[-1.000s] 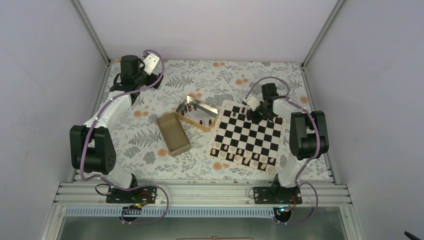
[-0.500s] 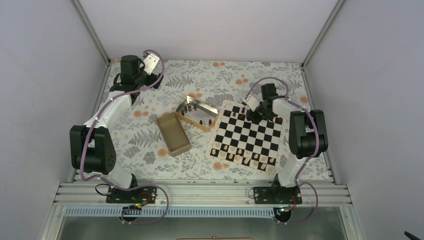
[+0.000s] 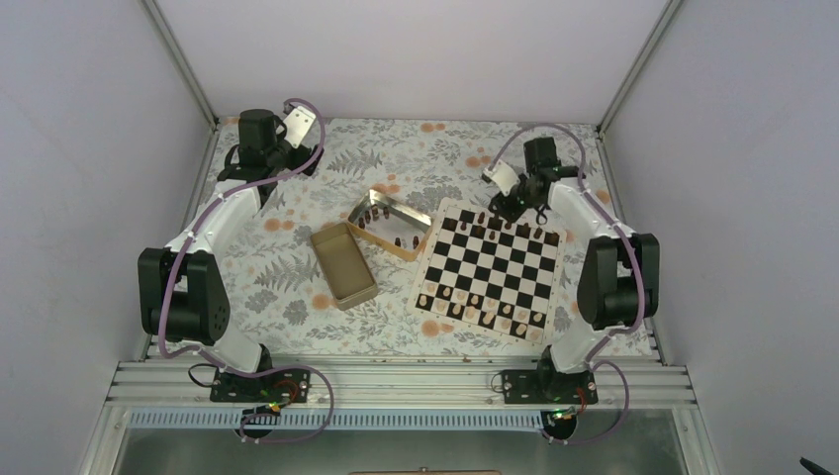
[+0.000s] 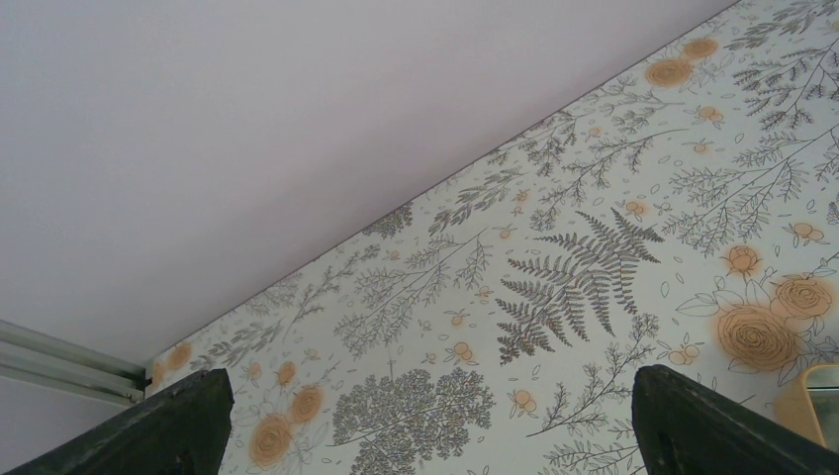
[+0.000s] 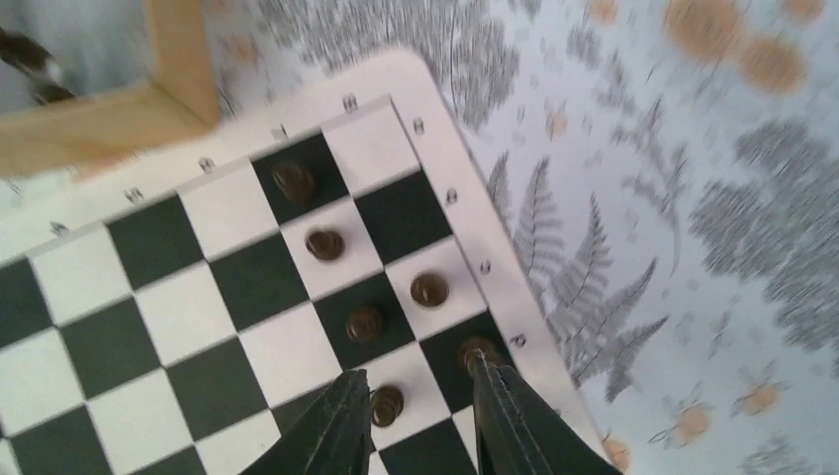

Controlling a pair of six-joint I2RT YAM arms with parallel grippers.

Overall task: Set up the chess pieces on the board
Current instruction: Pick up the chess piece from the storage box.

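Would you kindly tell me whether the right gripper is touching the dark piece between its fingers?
Cannot tell. In the right wrist view the dark piece overlaps one finger of the right gripper, but depth is unclear.

Left gripper (image 4: 445, 427) spread wide, dark fingertips (image 4: 173, 424) in bottom corners, framing fern-and-orange-flower tablecloth (image 4: 594, 178). Pale wall (image 4: 247, 119) fills upper left; metal rail (image 4: 59, 358) at left edge; golden tin corner (image 4: 816, 404) lower right.

Soft, even, bright light, faint shadows; right wrist view of the board (image 5: 158, 237) is motion-blurred.
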